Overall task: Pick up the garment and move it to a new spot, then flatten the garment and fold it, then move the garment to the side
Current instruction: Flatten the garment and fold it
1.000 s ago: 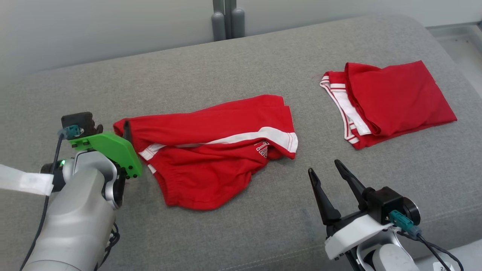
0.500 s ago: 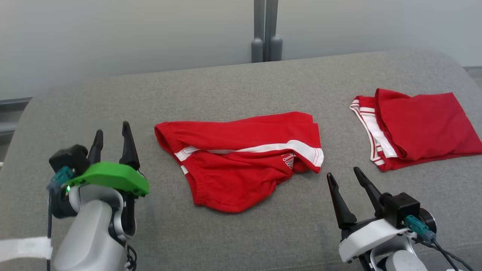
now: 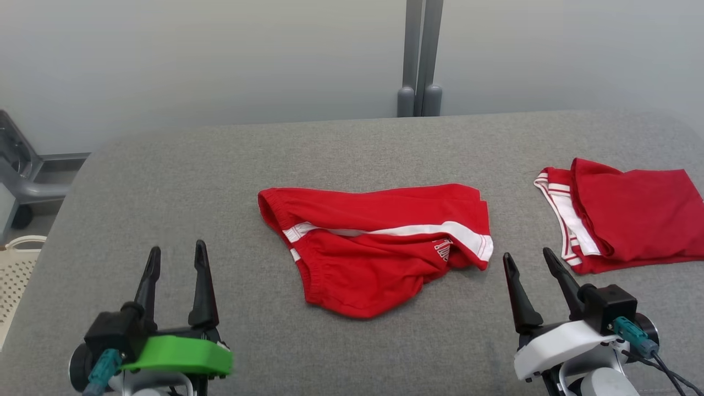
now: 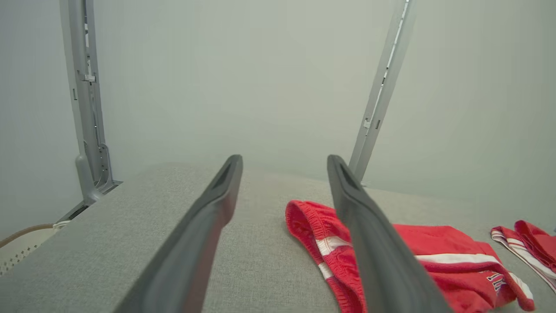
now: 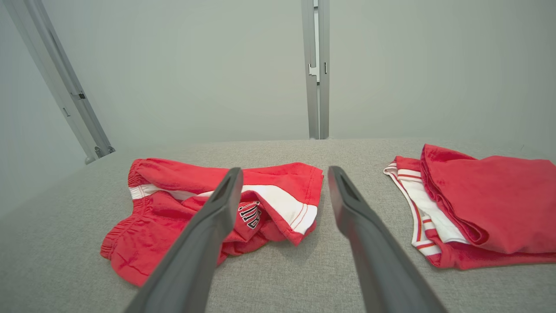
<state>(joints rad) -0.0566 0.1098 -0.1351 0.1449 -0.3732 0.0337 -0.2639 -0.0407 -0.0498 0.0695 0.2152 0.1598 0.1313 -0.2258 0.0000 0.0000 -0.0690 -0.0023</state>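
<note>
The red shorts, soft knit with a gathered elastic waist, a white side stripe and white lettering too crumpled to read, lie rumpled mid-tabletop on grey woven fabric. A second red garment lies folded at right. Two claws, left and right, hover spread and empty nearby.

Grey upholstered surface before pale wall, grey post.

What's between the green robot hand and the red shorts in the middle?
Nothing, just bare grey cushion between the left gripper and the red shorts, as the head view shows.
</note>
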